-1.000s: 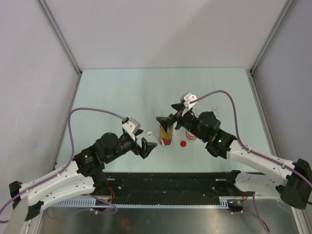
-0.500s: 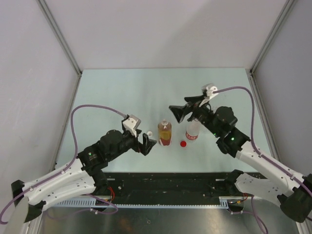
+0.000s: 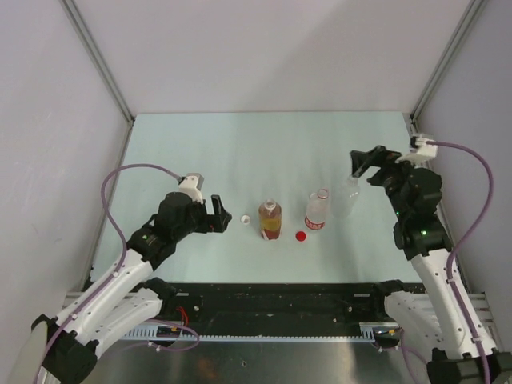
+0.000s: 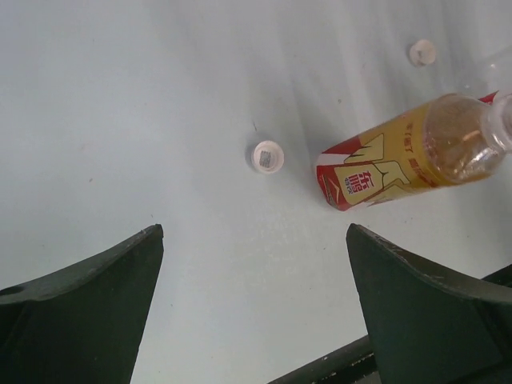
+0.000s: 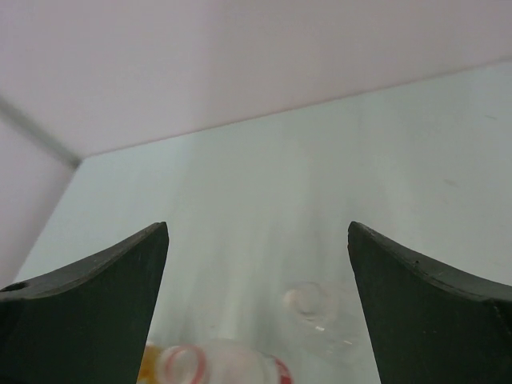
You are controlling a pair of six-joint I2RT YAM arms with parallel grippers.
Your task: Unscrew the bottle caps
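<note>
The table is pale green, smooth and matt. The amber bottle, the labelled bottle and the plain bottle are of clear, shiny plastic. The amber bottle has a glossy printed wrap. The white cap and the red cap look like smooth plastic. The left fingers are dark, matt plastic. The arm shells are white and a little glossy.

From high above the near edge, the top camera overlooks the whole pale green table. The left wrist camera faces down, near the amber-liquid plastic bottle, which the top view shares. The right wrist camera looks low toward the pale back wall.
</note>
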